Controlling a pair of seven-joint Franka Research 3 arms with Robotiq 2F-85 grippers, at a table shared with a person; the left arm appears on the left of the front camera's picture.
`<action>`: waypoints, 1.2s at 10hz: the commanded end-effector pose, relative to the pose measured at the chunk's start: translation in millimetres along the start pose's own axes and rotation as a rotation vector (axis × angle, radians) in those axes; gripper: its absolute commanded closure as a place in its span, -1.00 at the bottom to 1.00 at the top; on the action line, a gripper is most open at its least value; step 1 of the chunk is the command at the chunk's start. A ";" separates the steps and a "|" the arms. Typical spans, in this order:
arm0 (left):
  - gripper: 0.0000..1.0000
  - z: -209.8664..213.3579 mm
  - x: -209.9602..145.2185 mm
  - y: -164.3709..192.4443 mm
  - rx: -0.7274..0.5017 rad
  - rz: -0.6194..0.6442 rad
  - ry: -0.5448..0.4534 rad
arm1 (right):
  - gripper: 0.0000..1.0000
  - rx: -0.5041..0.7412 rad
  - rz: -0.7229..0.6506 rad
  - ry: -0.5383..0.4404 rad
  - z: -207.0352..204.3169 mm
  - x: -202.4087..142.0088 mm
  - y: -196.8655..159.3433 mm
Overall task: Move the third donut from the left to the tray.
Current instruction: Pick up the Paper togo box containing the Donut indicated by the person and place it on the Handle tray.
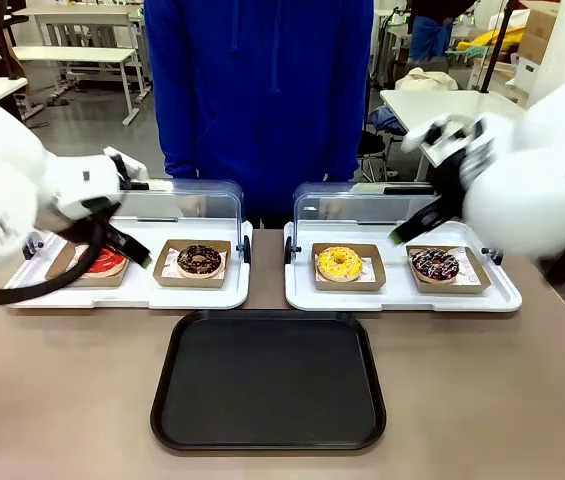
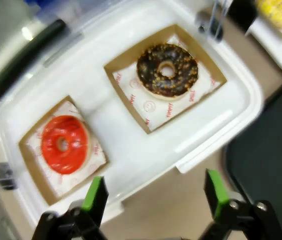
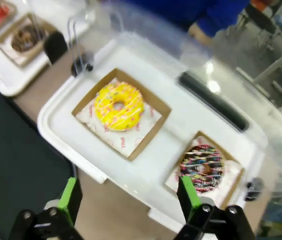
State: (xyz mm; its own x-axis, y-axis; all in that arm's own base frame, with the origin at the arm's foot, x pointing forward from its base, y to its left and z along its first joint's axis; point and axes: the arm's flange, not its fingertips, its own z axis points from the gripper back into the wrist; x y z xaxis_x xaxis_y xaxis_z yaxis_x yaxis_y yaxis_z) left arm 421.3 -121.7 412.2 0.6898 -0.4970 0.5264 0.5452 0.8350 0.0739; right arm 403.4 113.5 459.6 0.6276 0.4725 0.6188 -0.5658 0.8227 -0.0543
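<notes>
The yellow-iced ring donut (image 1: 339,263) sits in its square brown cardboard holder (image 3: 153,125), on the left half of the right-hand white tray (image 1: 402,297). In the right wrist view the donut (image 3: 119,106) lies ahead of my right gripper (image 3: 130,195), which hovers open above the tray's near rim with nothing between its green pads. The black tray (image 1: 267,380) lies on the table in front of both white trays. My left gripper (image 2: 155,192) is open over the left white tray's near edge (image 2: 131,175), holding nothing. In the front view the right gripper (image 1: 414,225) hangs right of the yellow donut.
The left white tray holds a red-iced donut (image 2: 63,144) and a chocolate nut donut (image 2: 167,70). A chocolate donut with coloured sprinkles (image 3: 202,167) sits beside the yellow one. Both clear lids (image 1: 357,205) stand raised at the back. A person in a blue top (image 1: 262,90) stands at the far side.
</notes>
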 end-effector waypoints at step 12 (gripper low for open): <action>-1.00 130.8 -122.2 237.4 -0.463 -0.230 -0.515 | -1.00 0.308 -0.037 -0.391 103.3 -134.6 -267.5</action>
State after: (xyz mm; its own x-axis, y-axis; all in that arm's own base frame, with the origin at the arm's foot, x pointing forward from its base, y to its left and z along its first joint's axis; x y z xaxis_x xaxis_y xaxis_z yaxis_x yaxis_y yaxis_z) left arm 411.3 179.4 472.6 0.3306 -0.3913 0.8588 0.8649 0.4898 -0.1098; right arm 409.6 -189.8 473.0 0.4590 0.2516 0.8521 -0.7004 0.6925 0.1729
